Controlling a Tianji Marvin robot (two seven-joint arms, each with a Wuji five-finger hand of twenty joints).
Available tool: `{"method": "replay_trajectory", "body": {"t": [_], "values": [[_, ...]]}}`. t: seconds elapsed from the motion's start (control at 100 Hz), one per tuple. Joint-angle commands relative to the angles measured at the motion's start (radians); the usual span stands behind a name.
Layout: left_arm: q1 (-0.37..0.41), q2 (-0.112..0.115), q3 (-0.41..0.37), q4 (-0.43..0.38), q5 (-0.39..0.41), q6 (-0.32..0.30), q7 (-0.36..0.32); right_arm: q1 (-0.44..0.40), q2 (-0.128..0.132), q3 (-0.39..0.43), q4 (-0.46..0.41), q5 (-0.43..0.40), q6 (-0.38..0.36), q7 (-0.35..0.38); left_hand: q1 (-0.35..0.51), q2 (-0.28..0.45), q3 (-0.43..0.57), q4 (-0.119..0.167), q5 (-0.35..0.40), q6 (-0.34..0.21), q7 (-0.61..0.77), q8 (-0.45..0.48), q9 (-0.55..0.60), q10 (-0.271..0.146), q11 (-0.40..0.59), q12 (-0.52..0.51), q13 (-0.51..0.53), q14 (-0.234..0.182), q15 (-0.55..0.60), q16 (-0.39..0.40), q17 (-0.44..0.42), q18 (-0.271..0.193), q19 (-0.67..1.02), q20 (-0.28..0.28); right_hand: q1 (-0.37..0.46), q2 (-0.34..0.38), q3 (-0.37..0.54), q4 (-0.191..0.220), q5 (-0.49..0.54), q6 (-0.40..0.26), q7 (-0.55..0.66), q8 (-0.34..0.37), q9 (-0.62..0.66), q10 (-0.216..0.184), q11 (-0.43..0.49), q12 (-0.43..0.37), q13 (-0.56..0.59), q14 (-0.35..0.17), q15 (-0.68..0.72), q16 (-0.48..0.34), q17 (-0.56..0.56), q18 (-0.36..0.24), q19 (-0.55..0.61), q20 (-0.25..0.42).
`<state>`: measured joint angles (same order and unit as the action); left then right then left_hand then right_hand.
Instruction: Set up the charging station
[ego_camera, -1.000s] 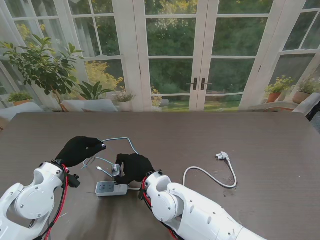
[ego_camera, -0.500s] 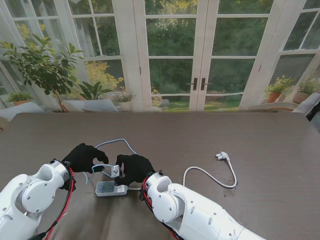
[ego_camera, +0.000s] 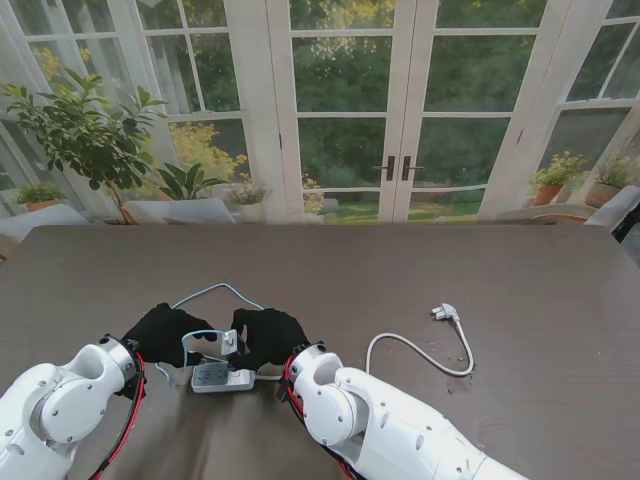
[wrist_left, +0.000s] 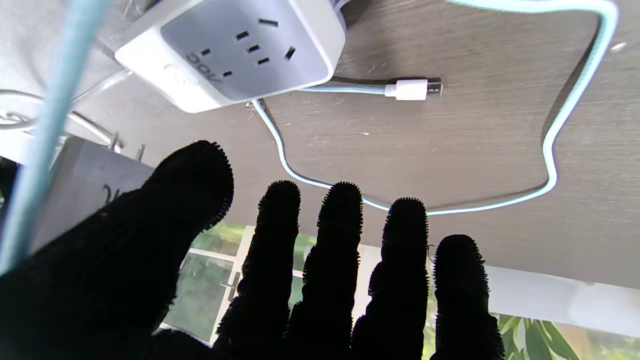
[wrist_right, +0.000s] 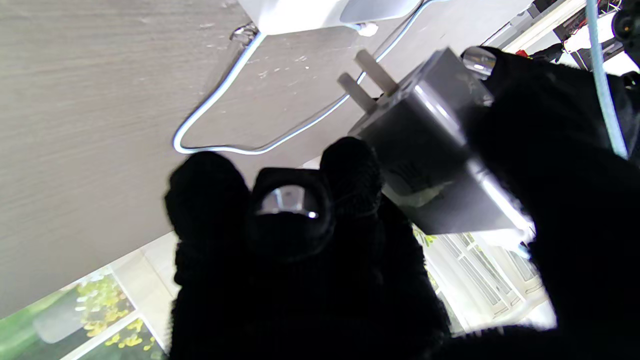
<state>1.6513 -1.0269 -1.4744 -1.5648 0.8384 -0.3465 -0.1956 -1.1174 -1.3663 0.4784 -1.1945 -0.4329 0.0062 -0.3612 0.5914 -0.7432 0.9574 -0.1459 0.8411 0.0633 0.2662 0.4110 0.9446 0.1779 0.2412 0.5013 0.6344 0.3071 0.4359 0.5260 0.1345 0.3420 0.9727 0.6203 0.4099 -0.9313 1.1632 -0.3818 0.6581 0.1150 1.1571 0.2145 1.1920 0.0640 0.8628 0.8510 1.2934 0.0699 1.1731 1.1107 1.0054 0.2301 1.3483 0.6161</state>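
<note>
The white power strip (ego_camera: 222, 377) lies flat on the table near me, sockets up; the left wrist view shows it too (wrist_left: 235, 50). Just beyond it my right hand (ego_camera: 268, 335) is shut on a grey charger block (ego_camera: 232, 342). The block's two prongs (wrist_right: 360, 75) point toward the strip (wrist_right: 320, 10) and stand clear of it. My left hand (ego_camera: 165, 330) hovers left of the strip with its fingers (wrist_left: 280, 235) spread and nothing between them. A light blue cable (ego_camera: 205, 292) loops behind both hands. Its white USB end (wrist_left: 407, 89) rests on the table beside the strip.
The strip's white cord (ego_camera: 420, 352) curves across the table to the right and ends in a loose plug (ego_camera: 445, 313). Glass doors and potted plants (ego_camera: 90, 130) stand beyond the table's far edge.
My left hand has come down and nearer to me, closing in on the strip's left side. The blue cable loop has shifted with it. The right hand has stayed put with the charger.
</note>
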Motion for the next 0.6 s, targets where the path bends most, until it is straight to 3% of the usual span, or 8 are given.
{"method": "replay_trajectory", "body": {"t": [0.0, 0.13, 0.59], "values": [[0.006, -0.001, 0.004, 0.012, 0.008, -0.004, -0.010, -0.006, -0.010, -0.002, 0.001, 0.005, -0.006, 0.009, -0.019, -0.045, 0.026, -0.015, -0.044, -0.016, -0.025, -0.015, -0.024, -0.011, -0.007, 0.004, -0.020, -0.014, -0.001, 0.003, -0.024, -0.024, -0.015, 0.002, 0.137, 0.116, 0.191, 0.050, 0.165, -0.217, 0.160, 0.114, 0.055, 0.022, -0.004, 0.013, 0.022, -0.052, 0.023, -0.369, 0.023, -0.036, 0.018, 0.015], [0.006, 0.000, 0.013, 0.027, 0.025, -0.003, -0.001, -0.008, -0.014, -0.005, 0.006, 0.010, -0.009, 0.008, -0.015, -0.044, 0.017, -0.016, -0.105, -0.012, -0.077, -0.051, -0.055, -0.013, -0.014, 0.002, -0.039, -0.019, -0.005, 0.003, -0.036, -0.034, -0.024, 0.002, 0.136, 0.116, 0.192, 0.049, 0.166, -0.216, 0.160, 0.113, 0.056, 0.023, -0.005, 0.011, 0.022, -0.050, 0.023, -0.369, 0.024, -0.034, 0.018, 0.015], [0.010, 0.001, 0.042, 0.061, 0.061, -0.006, 0.034, -0.012, -0.026, -0.010, 0.028, 0.032, -0.017, 0.004, -0.042, -0.063, 0.010, -0.024, -0.146, -0.001, -0.092, -0.079, -0.098, -0.005, -0.006, 0.009, -0.060, -0.029, -0.002, 0.009, -0.054, -0.047, -0.047, 0.004, 0.137, 0.109, 0.195, 0.049, 0.171, -0.216, 0.162, 0.106, 0.059, 0.026, -0.008, 0.006, 0.021, -0.047, 0.018, -0.371, 0.024, -0.031, 0.014, 0.015]]}}
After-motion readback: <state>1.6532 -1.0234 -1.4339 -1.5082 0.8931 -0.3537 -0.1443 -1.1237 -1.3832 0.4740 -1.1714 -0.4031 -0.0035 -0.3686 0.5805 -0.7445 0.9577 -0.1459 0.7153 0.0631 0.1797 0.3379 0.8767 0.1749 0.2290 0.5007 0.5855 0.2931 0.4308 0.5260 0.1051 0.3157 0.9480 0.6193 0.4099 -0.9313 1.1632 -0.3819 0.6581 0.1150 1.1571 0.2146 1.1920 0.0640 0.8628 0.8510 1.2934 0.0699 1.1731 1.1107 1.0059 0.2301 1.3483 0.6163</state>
